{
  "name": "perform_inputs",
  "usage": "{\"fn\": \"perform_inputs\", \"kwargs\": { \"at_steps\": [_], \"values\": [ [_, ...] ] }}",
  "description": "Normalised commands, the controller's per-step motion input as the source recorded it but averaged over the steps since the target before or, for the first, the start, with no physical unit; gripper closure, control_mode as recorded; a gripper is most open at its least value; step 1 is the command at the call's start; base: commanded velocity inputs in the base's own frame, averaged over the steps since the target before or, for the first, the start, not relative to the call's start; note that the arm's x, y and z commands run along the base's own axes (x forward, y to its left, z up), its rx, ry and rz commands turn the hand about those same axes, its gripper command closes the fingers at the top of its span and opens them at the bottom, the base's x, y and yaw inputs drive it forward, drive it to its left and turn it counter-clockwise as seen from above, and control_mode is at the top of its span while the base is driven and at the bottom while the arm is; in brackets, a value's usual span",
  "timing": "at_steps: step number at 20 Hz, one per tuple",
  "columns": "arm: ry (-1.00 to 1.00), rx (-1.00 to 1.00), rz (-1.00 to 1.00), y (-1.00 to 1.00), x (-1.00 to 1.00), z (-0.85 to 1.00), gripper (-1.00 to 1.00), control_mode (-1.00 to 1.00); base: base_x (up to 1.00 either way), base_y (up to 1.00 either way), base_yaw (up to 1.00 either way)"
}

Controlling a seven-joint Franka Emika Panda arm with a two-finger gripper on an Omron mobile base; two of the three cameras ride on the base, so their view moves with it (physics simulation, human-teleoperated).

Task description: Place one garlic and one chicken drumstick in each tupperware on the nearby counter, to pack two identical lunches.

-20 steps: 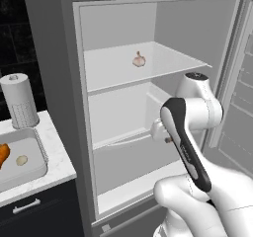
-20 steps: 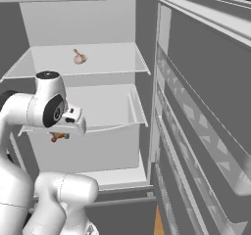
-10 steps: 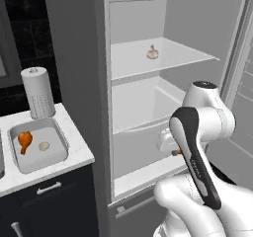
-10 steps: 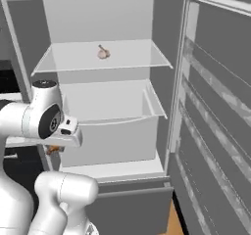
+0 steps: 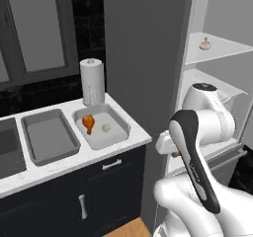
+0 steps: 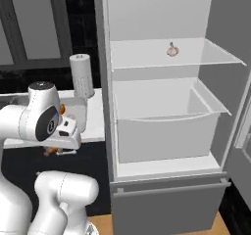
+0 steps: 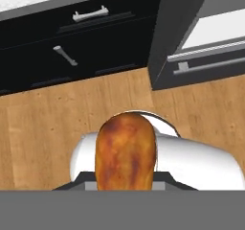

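Observation:
My gripper [image 5: 170, 152] hangs low in front of the open fridge, shut on a browned chicken drumstick [image 7: 126, 152] that points down at the wood floor. On the white counter [image 5: 59, 164] lie two grey tupperware trays. The right tupperware [image 5: 107, 140] holds a chicken drumstick [image 5: 89, 122] and a garlic [image 5: 105, 128]. The left tupperware [image 5: 49, 137] has nothing in it. Another garlic [image 6: 172, 49] sits on the fridge's upper shelf. In the right base view the gripper [image 6: 56, 150] sits at the arm's lower right, a bit of orange meat showing under it.
A paper towel roll [image 5: 92, 81] stands behind the right tray. A dark sink basin [image 5: 7, 152] is at the far left. The fridge [image 6: 162, 106] stands open with a clear drawer [image 6: 166, 126]; navy cabinet fronts with silver handles [image 7: 89, 15] lie below the counter.
The base has turned left: the fridge slid to the right of both base views and the counter with both trays came into sight. My gripper stayed shut on the drumstick.

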Motion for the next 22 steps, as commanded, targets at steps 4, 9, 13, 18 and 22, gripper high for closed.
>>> {"fn": "perform_inputs", "kwargs": {
  "at_steps": [4, 9, 13, 18, 22],
  "values": [
    [0.0, 0.0, 0.0, 0.0, 0.0, 0.0, 1.0, 1.0, 0.03, 1.0, 0.03],
    [0.0, 0.0, 0.0, 0.0, 0.0, 0.0, 1.0, 1.0, 0.51, 0.9, 0.13],
    [0.0, 0.0, 0.0, 0.0, 0.0, 0.0, 1.0, 1.0, 0.72, 0.43, 0.07],
    [0.0, 0.0, 0.0, 0.19, 0.45, -0.16, 1.0, -1.0, 0.2, 0.13, 0.01],
    [0.0, 0.0, 0.06, 0.68, 1.0, -0.45, 1.0, -1.0, 0.0, 0.0, 0.0]
  ]
}}
